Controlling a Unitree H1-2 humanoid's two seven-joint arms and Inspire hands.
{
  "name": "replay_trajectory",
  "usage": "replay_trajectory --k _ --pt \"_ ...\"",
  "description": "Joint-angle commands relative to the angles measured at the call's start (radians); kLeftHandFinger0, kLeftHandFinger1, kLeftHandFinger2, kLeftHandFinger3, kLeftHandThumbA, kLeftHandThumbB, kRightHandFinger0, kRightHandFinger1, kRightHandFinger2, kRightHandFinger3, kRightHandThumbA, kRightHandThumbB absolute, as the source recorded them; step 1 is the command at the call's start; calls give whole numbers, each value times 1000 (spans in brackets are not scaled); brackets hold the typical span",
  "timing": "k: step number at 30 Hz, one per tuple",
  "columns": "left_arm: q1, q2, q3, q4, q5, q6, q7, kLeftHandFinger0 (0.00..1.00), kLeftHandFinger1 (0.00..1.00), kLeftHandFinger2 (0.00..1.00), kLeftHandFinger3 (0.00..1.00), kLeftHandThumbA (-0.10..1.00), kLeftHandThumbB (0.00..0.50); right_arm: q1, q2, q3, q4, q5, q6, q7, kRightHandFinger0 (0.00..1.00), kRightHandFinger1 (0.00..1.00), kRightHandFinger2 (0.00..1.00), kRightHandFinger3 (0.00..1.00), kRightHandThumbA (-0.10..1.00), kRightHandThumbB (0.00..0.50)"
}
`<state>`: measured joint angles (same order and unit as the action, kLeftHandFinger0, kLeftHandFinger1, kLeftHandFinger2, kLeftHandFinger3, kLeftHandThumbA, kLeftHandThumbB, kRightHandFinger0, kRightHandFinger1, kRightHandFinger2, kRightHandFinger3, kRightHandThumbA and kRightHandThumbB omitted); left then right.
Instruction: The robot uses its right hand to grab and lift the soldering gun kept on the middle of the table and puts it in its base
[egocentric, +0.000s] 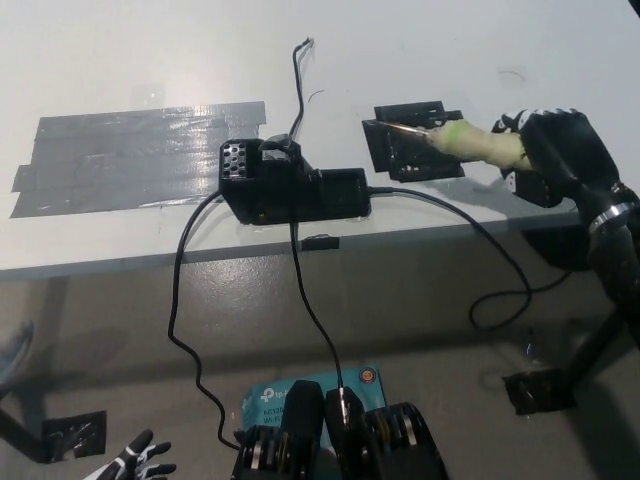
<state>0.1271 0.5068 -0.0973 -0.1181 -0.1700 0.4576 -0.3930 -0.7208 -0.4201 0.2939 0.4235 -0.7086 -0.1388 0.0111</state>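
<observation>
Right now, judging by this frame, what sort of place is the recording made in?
Probably an electronics workbench or lab: a white table patched with grey tape, a black soldering station with trailing cables, and the right robot hand holding a soldering gun.

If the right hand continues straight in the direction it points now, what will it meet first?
The right hand points leftward, holding the soldering gun. The gun's tip would probably pass over the flat black patch towards the black cable; it already overlaps the patch in the picture, but its height above it is unclear.
</observation>
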Motion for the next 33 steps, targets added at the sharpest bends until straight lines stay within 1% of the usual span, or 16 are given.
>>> replay_trajectory --k 1,4,6,8,9,11,12,14,17,19,21,25,26,28,31,33 --pt "11 25 7 -11 -13 12 15 1000 1000 936 1000 1000 486 -94 -22 -2 -51 67 -72 65 0 121 602 314 -100 0" --pt "9 25 7 -12 -10 12 14 1000 1000 944 1000 1000 492 -122 -17 13 -55 47 -55 91 0 239 640 381 -100 8" --pt "9 23 10 -13 -12 12 13 1000 1000 953 1000 1000 483 -148 -13 28 -39 25 -70 82 0 213 535 337 -100 16" --pt "11 22 10 -17 -22 12 21 1000 1000 953 1000 1000 476 -168 -9 39 -32 12 -72 77 0 206 532 317 -100 3" --pt "10 22 11 -18 -25 12 18 1000 1000 955 1000 1000 482 -185 -3 40 -30 14 -72 79 0 231 531 258 -100 12" --pt "11 23 12 -20 -25 12 18 1000 1000 954 1000 1000 476 -202 0 43 -22 16 -78 76 0 163 484 216 -100 25" --pt "11 24 13 -21 -25 12 17 1000 1000 955 1000 1000 467 -217 2 47 -17 11 -78 77 0 117 465 199 -100 44" --pt "9 28 10 -23 -26 12 21 1000 1000 965 1000 1000 457 -240 -2 62 -8 -8 -80 75 0 118 445 223 -100 82" --pt "1 32 4 -21 -13 12 16 1000 1000 970 1000 1000 451 -265 -11 81 -11 -27 -80 86 0 180 529 288 -100 111" --pt "-2 36 2 -25 -11 12 16 1000 1000 951 1000 1000 499 -288 -12 95 -14 -43 -78 92 0 179 529 315 -100 130" --pt "-2 34 -1 -23 -12 12 17 1000 1000 948 1000 1000 500 -292 -17 108 -27 -58 -64 113 0 180 530 351 -100 136" --pt "0 25 2 -22 6 12 16 1000 990 922 1000 1000 500 -313 -26 156 2 -112 -102 86 0 102 474 309 -100 243" --pt "-3 27 -3 -26 6 12 20 1000 986 919 1000 1000 500 -323 -33 174 7 -136 -98 98 0 97 467 326 -100 237" --pt "-6 31 -4 -27 -6 12 18 1000 1000 934 1000 1000 500 -339 -43 201 22 -170 -111 82 0 93 463 344 -100 287" --pt "-10 34 -7 -27 0 12 17 1000 989 936 1000 1000 500 -357 -53 230 33 -208 -114 81 0 56 435 305 -100 242" --pt "-11 35 -7 -30 -1 12 21 1000 993 938 1000 1000 500 -360 -59 240 43 -218 -129 59 0 44 422 277 -100 234"
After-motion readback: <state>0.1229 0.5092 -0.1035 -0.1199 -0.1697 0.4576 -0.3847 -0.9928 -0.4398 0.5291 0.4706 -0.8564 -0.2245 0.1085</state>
